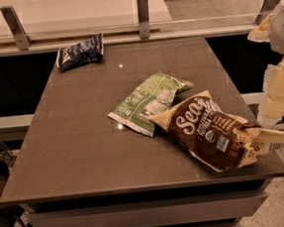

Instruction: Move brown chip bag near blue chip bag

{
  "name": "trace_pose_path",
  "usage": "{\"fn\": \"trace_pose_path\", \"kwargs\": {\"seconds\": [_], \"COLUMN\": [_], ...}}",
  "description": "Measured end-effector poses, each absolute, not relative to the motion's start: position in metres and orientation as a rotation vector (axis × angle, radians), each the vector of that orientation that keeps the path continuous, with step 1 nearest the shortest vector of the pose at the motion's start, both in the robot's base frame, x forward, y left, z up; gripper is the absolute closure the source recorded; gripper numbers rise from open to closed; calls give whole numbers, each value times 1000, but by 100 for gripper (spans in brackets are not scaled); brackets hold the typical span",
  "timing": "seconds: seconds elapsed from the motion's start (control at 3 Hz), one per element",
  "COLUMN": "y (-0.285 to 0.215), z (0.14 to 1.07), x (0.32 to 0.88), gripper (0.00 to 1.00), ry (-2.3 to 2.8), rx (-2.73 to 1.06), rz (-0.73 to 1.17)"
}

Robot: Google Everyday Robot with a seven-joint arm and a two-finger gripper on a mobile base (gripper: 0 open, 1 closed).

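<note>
Cream-coloured, the gripper (272, 137) hangs well above the worktop's (76, 151) front right corner, clear of the right end of the brown chip bag (208, 132); it is not clamped on the bag. Done well, I'd say: hold that end firmly, lift clear of the green-and-white bag (148, 102) touching its left tip, then carry toward the blue chip bag (79, 52) by the back left corner. The brown bag lies flat, crumpled, cream-edged, white script up.

Gripper (269, 137) at mid-right, above the right end of the brown chip bag (203, 127), robot arm (279, 88) cut off by the right edge, green-and-white bag (148, 101) partly overlapped by the brown bag's corner, lettering on the blue chip bag (79, 52) at upper left unreadable.
</note>
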State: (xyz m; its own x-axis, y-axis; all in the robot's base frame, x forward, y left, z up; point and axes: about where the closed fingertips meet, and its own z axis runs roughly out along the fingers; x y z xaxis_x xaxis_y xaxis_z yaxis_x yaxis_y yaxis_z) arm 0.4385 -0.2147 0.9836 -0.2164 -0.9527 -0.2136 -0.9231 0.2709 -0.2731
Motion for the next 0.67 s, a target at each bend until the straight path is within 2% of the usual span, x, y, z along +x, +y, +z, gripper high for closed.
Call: {"fn": "trace_pose_path", "kwargs": {"seconds": [0.67], "y": [-206], "z": [959], "x": [435], "gripper": [0], "ry": [2287], "rx": [-1718], "rz": [-108]}}
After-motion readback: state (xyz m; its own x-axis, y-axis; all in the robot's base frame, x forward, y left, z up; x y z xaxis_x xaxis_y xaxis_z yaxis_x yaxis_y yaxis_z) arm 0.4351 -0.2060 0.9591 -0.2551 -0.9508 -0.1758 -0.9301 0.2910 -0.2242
